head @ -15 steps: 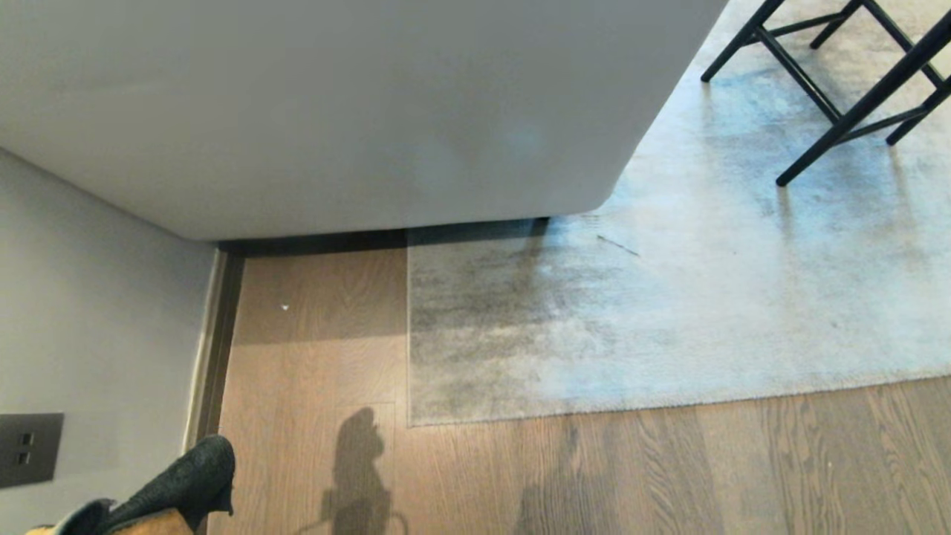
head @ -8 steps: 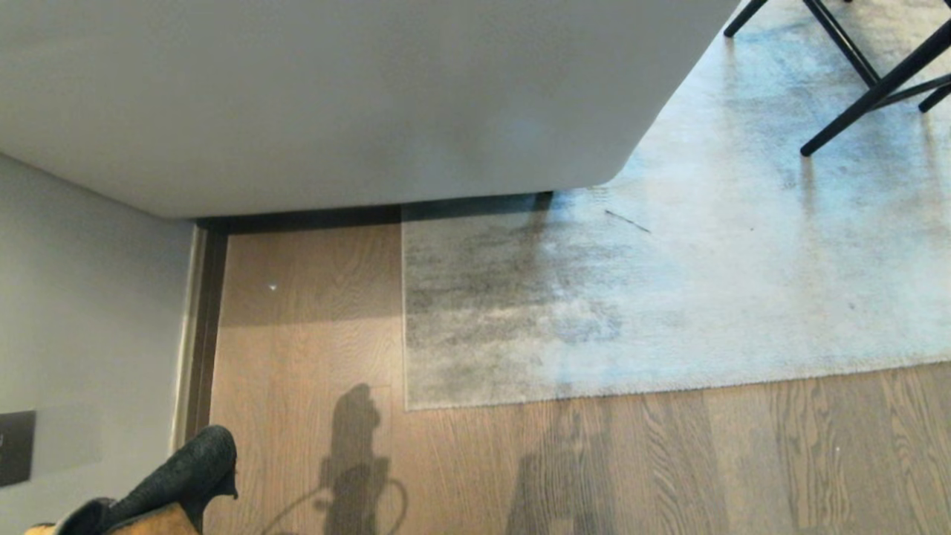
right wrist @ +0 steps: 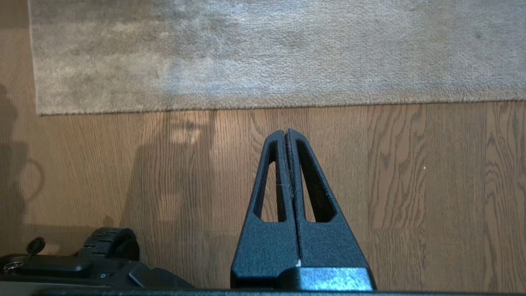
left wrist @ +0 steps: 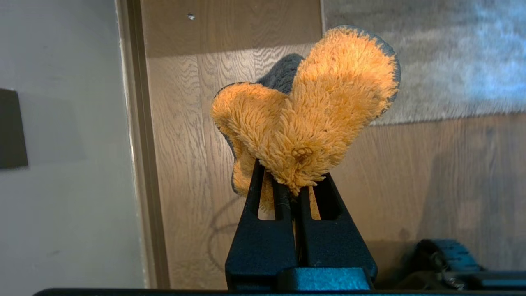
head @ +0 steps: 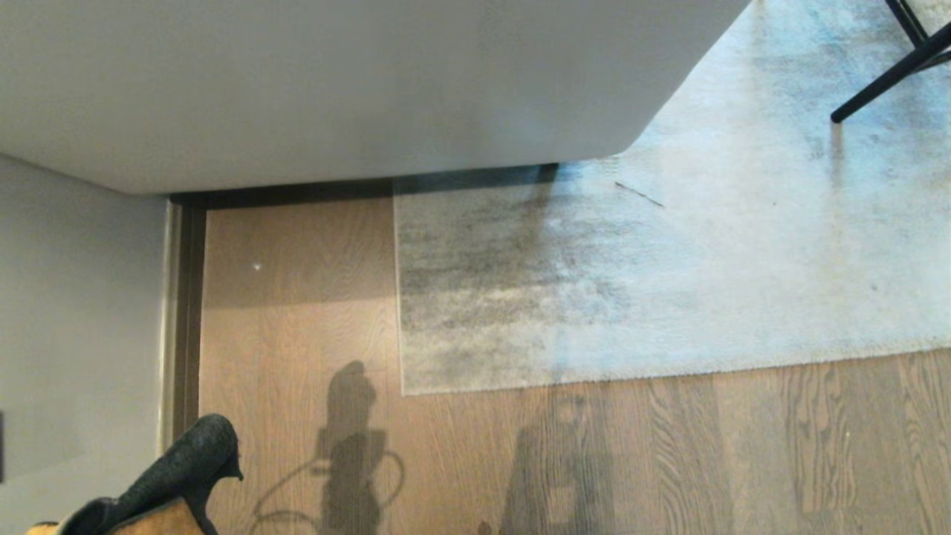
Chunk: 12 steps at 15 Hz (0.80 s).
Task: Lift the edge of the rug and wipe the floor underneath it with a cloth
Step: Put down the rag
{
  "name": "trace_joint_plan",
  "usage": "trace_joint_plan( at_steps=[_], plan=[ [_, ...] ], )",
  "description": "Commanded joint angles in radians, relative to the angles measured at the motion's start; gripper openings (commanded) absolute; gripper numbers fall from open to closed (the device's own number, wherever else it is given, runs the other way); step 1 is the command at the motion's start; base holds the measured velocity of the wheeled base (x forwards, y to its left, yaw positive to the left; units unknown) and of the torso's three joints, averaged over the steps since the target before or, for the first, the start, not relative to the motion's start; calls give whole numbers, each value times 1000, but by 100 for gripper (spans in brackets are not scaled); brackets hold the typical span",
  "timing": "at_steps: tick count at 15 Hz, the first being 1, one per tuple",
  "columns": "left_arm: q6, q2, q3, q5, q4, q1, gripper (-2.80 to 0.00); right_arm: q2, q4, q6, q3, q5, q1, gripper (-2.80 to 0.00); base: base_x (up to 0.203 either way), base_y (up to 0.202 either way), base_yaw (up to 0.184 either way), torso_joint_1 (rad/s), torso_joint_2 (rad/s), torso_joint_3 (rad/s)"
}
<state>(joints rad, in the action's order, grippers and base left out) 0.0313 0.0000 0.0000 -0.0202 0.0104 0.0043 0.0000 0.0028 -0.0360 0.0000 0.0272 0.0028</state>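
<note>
My left gripper is shut on the cloth, whose mustard fluffy face bunches up from the fingers with a dark grey back. In the head view the cloth pokes in at the bottom left, above the floor. The light grey mottled rug lies flat, and its rug edge ends in a square corner ahead and right of the cloth. My right gripper is shut and empty over bare planks, short of the rug edge.
A large pale furniture body overhangs the far part of the rug. A grey wall with a dark skirting strip bounds the left. Black chair legs stand on the rug at far right. My base shows below the right gripper.
The whole head view has shifted: rug corner, furniture and chair legs sit higher in the picture, so the camera has tipped. The cloth stays held at bottom left; the rug lies as before.
</note>
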Motion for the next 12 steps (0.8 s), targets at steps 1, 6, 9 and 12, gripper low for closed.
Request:
trace_joint_plan(
  at_steps=[1, 6, 9, 12],
  plan=[
    [21, 0, -2, -4, 1, 0, -280, 1, -1, -1, 0, 0, 0, -280, 0, 0, 0, 2, -2, -42],
    [78, 146, -97, -60, 10, -4, -280, 2, 0, -1, 0, 1, 0, -280, 0, 0, 0, 1, 0, -6],
    [104, 367, -183, -70, 1, -45, -280, 0, 0, -1, 0, 0, 0, -280, 0, 0, 0, 0, 0, 0],
    [127, 651, -222, -72, -118, -71, -280, 1, 0, -1, 0, 1, 0, -280, 0, 0, 0, 0, 0, 0]
  ],
)
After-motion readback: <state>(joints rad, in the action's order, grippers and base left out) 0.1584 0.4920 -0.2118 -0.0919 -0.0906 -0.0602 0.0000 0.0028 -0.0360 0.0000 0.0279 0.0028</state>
